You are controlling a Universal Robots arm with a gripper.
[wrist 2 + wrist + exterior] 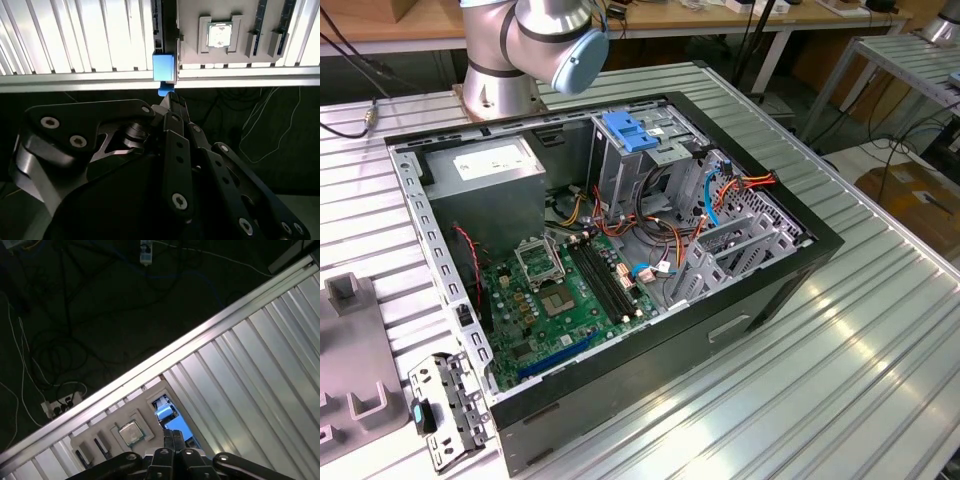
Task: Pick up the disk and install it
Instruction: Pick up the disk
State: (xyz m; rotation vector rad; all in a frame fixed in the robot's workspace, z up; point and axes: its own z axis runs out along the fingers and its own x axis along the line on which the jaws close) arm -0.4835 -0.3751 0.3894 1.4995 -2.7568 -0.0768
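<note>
Jaws: the jaws (170, 100) look closed on nothing, the fingertips together in both wrist views.
Disk: it is in the tray beyond the jaws, edge-on, with its dark body running straight out past them.
Worktop: the ribbed metal worktop (75, 40) lies beyond the jaws, its rim near the disk.
Tray: a grey tray (190, 50) sits under the disk. It holds a square processor chip (220, 35) in a recess and dark narrow sticks (257, 30) in slots.
Case: the open computer case (650, 370) lies on its side, likely for access from above. Its place relative to the jaws is unclear.
Case contents: power supply (485, 170), motherboard (570, 290), grey cage (620, 175) under a blue latch plate (630, 130).
</note>
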